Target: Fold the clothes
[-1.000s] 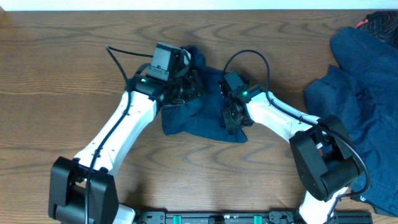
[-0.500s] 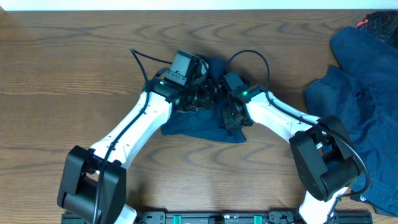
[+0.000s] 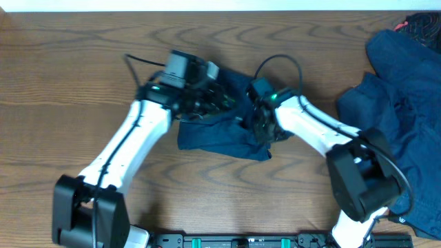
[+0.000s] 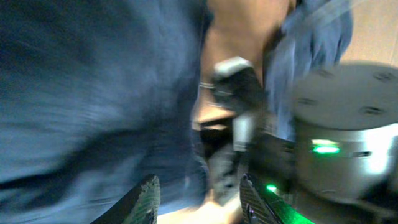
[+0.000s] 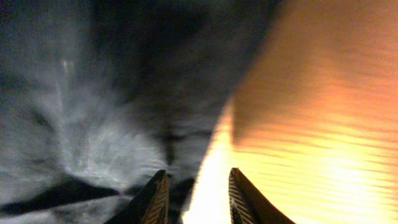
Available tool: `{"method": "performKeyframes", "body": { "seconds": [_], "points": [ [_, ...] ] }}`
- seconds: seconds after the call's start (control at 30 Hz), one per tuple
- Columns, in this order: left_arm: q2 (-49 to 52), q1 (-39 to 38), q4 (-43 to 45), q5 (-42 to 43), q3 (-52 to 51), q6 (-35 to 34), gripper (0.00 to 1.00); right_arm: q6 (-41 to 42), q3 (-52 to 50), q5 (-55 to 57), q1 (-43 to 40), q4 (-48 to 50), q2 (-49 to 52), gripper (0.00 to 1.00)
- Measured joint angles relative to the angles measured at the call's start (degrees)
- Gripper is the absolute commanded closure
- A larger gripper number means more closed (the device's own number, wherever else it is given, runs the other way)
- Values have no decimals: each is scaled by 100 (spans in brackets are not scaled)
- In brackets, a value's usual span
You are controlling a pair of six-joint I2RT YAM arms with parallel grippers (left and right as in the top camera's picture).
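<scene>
Navy soft-cloth shorts (image 3: pixel 219 141) lay crumpled on the brown wooden counter (image 3: pixel 69 83). Over their middle and at their lower right edge, the left two-finger tool (image 4: pixel 200 198) and right two-finger tool (image 5: pixel 196 193) stood parted, gripping nothing. Best, I judged, to pinch separate corners squarely, then fold evenly.

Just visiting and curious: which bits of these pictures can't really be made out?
Left wrist: motion blur smears the cloth; the left hand shows fingertips only, cut off at the bottom edge.
Right wrist: blurred and dark; the right hand shows tips only.
Overhead: both hands cover parts of the cloth, hiding any contact.
Overhead: the pile runs off the right edge.
</scene>
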Motion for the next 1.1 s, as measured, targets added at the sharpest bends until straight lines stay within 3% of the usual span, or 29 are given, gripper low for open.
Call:
{"method": "performKeyframes", "body": {
  "seconds": [0.2,0.37,0.5,0.7,0.93,1.1],
  "points": [
    [-138,699,-201,-278,13,149,56,-2,710,101,-461,210,-994,62],
    [-138,824,-675,-1320,13,184,56,-345,931,-940,-560,741,-1561,62],
    [-138,822,-866,-1871,11,278,56,-673,929,-2127,-496,765,-1172,61],
    [-140,822,-885,-2186,-254,363,56,-914,907,-2931,-205,400,-68,64],
    [-140,822,-916,-2286,-815,409,56,-844,872,-2129,-133,-828,627,65],
    [-140,822,-883,-2299,-914,422,56,-752,870,-1434,-133,-782,697,63]
  ]
}}
